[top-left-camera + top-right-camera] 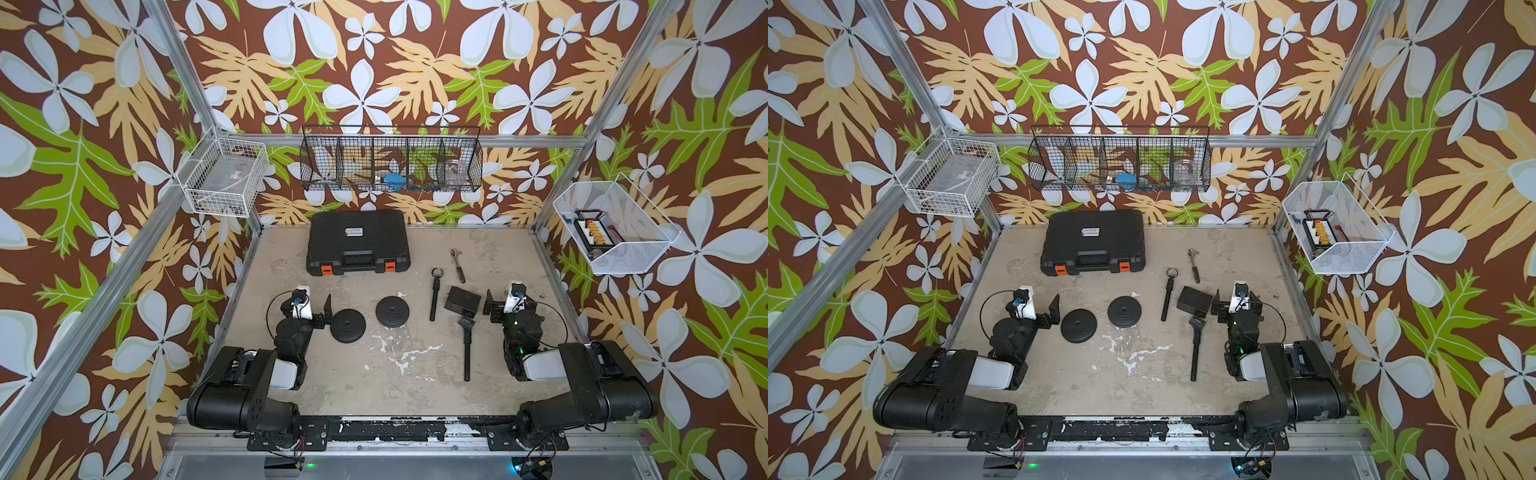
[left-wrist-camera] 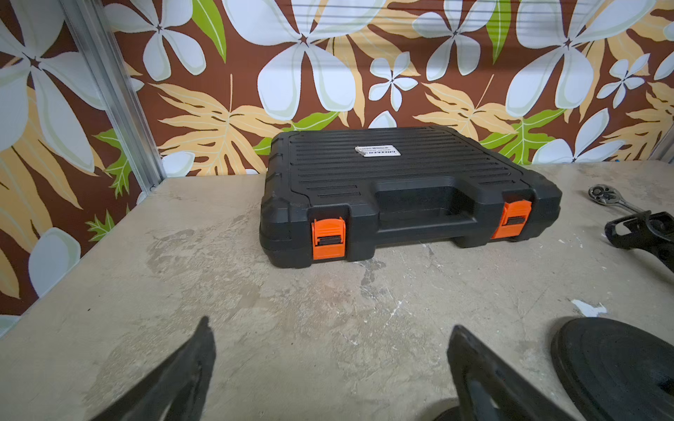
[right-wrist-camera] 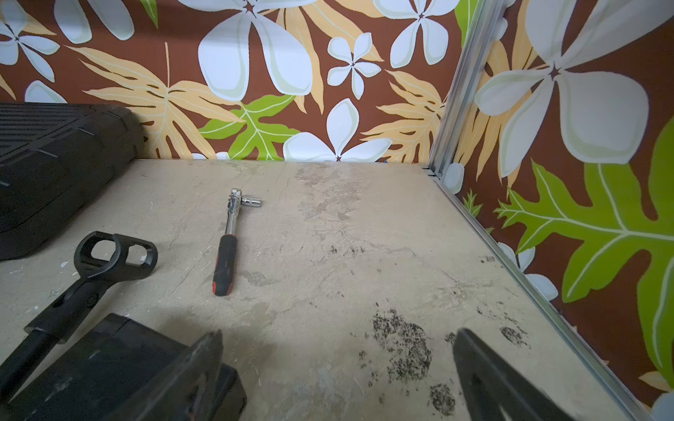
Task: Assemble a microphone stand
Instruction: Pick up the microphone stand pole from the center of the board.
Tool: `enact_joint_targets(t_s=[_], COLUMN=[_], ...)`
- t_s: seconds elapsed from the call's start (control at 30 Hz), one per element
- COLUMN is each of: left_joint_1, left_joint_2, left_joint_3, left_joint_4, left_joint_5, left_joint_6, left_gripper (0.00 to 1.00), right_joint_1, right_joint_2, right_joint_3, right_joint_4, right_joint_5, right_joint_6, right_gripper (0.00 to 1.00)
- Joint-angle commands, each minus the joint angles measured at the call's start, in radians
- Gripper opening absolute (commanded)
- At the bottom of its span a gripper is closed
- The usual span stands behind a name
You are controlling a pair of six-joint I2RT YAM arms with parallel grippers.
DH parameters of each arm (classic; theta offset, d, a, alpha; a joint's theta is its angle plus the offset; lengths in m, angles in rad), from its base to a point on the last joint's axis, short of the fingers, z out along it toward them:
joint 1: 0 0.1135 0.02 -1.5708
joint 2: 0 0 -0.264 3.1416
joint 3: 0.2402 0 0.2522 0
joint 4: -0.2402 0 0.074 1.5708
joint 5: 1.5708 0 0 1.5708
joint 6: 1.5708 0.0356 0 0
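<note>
Bearing an unreadable white label point(image 2: 377, 151), the tool case point(image 2: 401, 189) lies beyond both sets of spread, empty jaws.

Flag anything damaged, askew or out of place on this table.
Nothing spilled or broken. The table is worn: chipped white patches mid-surface, black speckles by the right gripper. A ratchet lies loose outside the closed tool case.

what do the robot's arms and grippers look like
The left arm and right arm are bulky black links with white shell sections, white wrist cameras and thin black looping cables. The left gripper and right gripper have black, tapered, wedge-shaped fingers.
</note>
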Motion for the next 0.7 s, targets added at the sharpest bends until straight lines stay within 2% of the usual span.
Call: enact_joint_targets(t_s=[0.0,0.27,0.33,0.5,0.57,0.63,0.67], left_joint_1=[0.001,0.008,0.036,0.04,0.04,0.038,0.033], left_joint_2=[0.002,0.012,0.014,0.012,-0.006,-0.099,-0.156], left_joint_3=[0.001,0.053,0.059,0.058,0.077,0.129,0.148], left_joint_4=[0.031,-0.055,-0.066,-0.066,-0.096,-0.263,-0.342], left_joint_5=[-0.003,-0.118,-0.066,-0.062,-0.073,-0.09,-0.121], left_joint_6=[0.001,-0.054,-0.069,-0.072,-0.071,-0.078,-0.083], left_gripper=[1.0,1.0,1.0,1.0,1.0,0.91,0.88], right_joint_1=[0.0,0.0,0.0,-0.002,-0.002,-0.001,0.0], right_joint_2=[0.002,0.003,0.002,0.003,0.0,-0.035,-0.09], right_joint_3=[0.005,0.007,0.007,0.007,0.004,0.011,0.028], right_joint_4=[0.01,0.009,0.006,0.007,0.013,-0.005,-0.09], right_joint_5=[0.002,0.001,0.0,-0.003,0.004,0.072,0.092], right_joint_6=[0.007,0.007,0.007,0.009,0.009,0.021,0.028], right_gripper=[1.0,1.0,1.0,1.0,0.9,0.84,0.83])
